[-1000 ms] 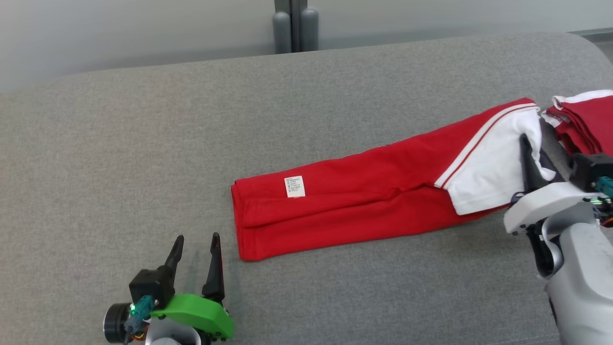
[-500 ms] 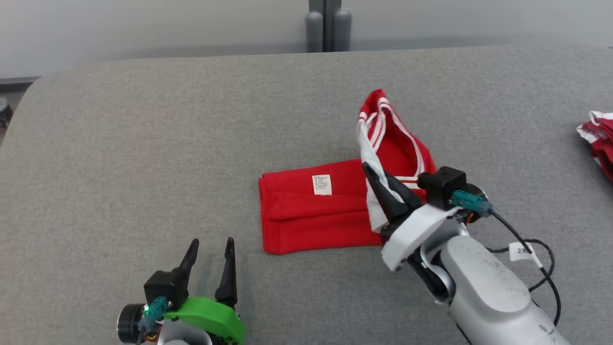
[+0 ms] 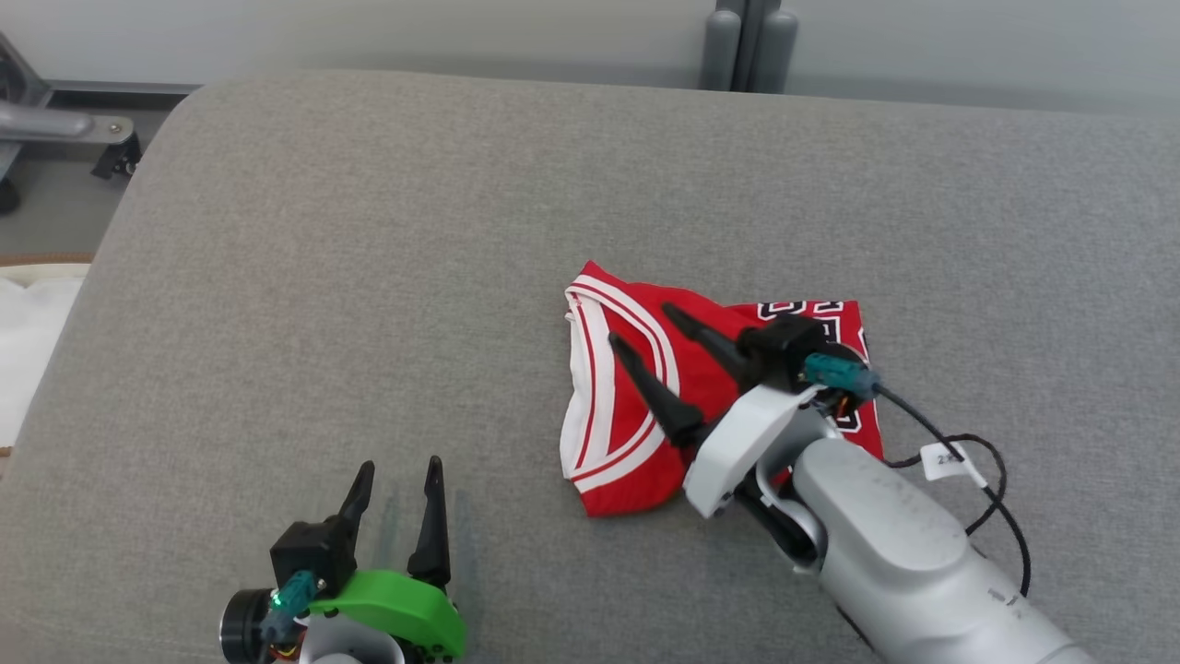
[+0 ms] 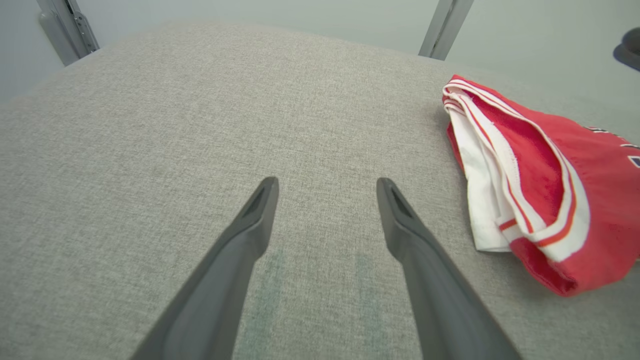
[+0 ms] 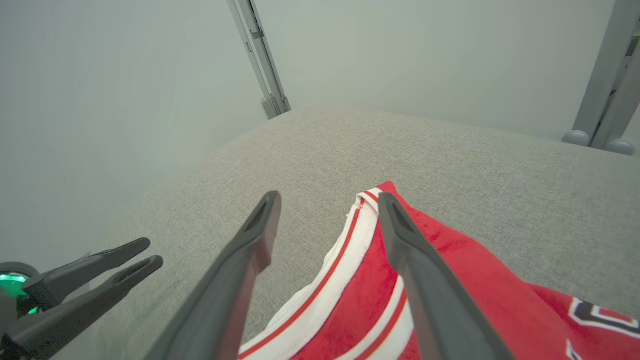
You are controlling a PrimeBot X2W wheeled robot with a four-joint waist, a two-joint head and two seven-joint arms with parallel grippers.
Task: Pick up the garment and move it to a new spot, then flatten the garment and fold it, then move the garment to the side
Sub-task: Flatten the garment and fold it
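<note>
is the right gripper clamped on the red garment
No, the right gripper hangs open over the red garment, its two fingers spread with no cloth pinched between them.

robot test lab, grey fabric-covered table (image 3: 387,240), bare pale wall (image 3: 415,37), metal frame posts (image 3: 749,51)

Right gripper (image 5: 328,200), jaws apart over red garment (image 5: 480,280), grey surface (image 5: 450,150)

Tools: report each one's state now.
Left tool: open, empty.
Right tool: open, gripping nothing; the garment lies beneath it.
</note>
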